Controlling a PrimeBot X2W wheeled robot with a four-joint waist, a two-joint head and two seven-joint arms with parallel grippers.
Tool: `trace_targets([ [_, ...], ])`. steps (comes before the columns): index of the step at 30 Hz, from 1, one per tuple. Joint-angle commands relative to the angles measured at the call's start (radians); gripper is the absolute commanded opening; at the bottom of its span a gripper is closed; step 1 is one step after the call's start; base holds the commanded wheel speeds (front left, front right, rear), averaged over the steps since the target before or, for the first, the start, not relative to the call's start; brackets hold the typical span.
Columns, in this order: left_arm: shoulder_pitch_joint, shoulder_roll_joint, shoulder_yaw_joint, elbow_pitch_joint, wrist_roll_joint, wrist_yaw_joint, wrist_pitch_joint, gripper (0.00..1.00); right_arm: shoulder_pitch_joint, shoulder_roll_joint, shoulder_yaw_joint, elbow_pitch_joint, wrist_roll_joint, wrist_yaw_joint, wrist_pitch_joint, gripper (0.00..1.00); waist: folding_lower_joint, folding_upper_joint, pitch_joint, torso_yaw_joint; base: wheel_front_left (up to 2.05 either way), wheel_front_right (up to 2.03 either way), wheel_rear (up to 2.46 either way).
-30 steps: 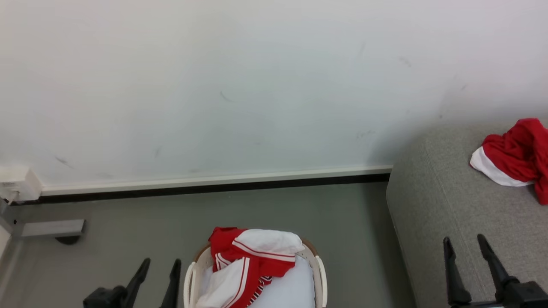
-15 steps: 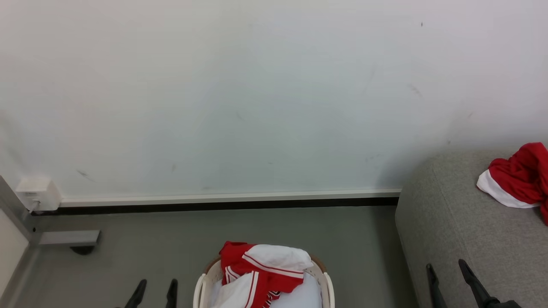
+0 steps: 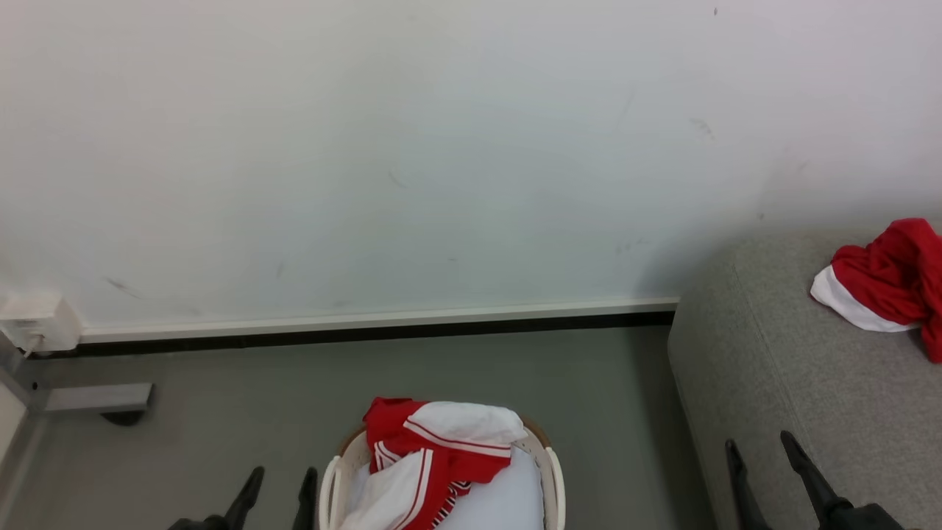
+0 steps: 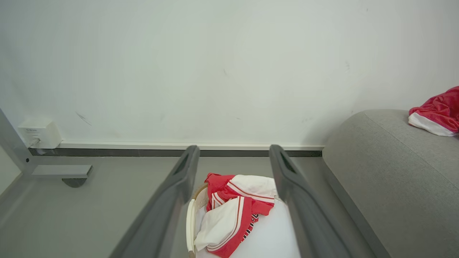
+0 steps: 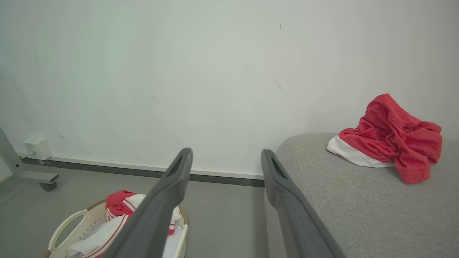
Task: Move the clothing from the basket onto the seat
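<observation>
Fingers spread and empty on our left gripper (image 3: 282,478) and right gripper (image 3: 758,444), we hover near the basket (image 3: 556,482), with clothing (image 3: 441,460) heaped in it and one red garment (image 3: 894,272) lying on the seat (image 3: 773,383) at far right.

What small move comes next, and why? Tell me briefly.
Probably lower the left claw onto the red-and-white garment in the basket: that claw is open and empty beside the basket, and a red garment already lies on the seat.
</observation>
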Motion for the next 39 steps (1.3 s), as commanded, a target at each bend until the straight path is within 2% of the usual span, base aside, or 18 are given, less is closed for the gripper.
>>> trace_targets([
  [1,-0.033,0.011,-0.024,0.012,0.003,-0.001,-0.001,1.00,-0.028,-0.003,-0.008,-0.016,-0.005,-0.003,0.000,1.00,0.0000,0.0000,0.044,-0.026,0.00,0.00,0.00],
  [5,-0.135,0.034,-0.092,0.047,0.002,-0.001,-0.001,1.00,-0.087,-0.003,-0.017,-0.060,-0.016,-0.003,0.000,1.00,0.0000,0.0000,0.170,-0.058,0.00,0.00,0.00],
  [6,-0.135,0.034,-0.092,0.047,0.002,-0.001,-0.001,1.00,-0.087,-0.003,-0.017,-0.060,-0.016,-0.003,0.000,1.00,0.0000,0.0000,0.170,-0.058,0.00,0.00,0.00],
  [11,-0.344,0.077,-0.214,0.180,0.003,-0.001,0.015,1.00,-0.181,-0.003,-0.041,-0.119,-0.011,-0.003,0.000,1.00,0.0000,0.0000,0.365,-0.093,0.00,0.00,0.00],
  [21,-0.717,0.138,-0.368,0.466,-0.043,-0.001,0.156,1.00,-0.353,-0.002,-0.052,-0.229,0.026,-0.003,0.000,1.00,0.0000,0.0000,0.698,-0.176,0.00,0.00,0.00],
  [29,-0.891,0.150,-0.364,0.647,-0.080,0.001,0.203,1.00,-0.401,-0.001,-0.047,-0.277,0.055,-0.003,0.000,1.00,0.0000,0.0000,0.848,-0.200,0.00,0.00,0.00],
  [36,-0.995,0.167,-0.360,0.755,-0.067,0.034,0.184,1.00,-0.428,-0.002,-0.041,-0.295,0.063,-0.003,0.000,1.00,0.0000,0.0000,0.925,-0.203,0.00,0.00,0.00],
  [39,-1.026,0.172,-0.362,0.794,-0.069,0.033,0.180,1.00,-0.437,-0.002,-0.041,-0.306,0.065,-0.003,0.000,1.00,0.0000,0.0000,0.955,-0.208,0.00,0.00,0.00],
])
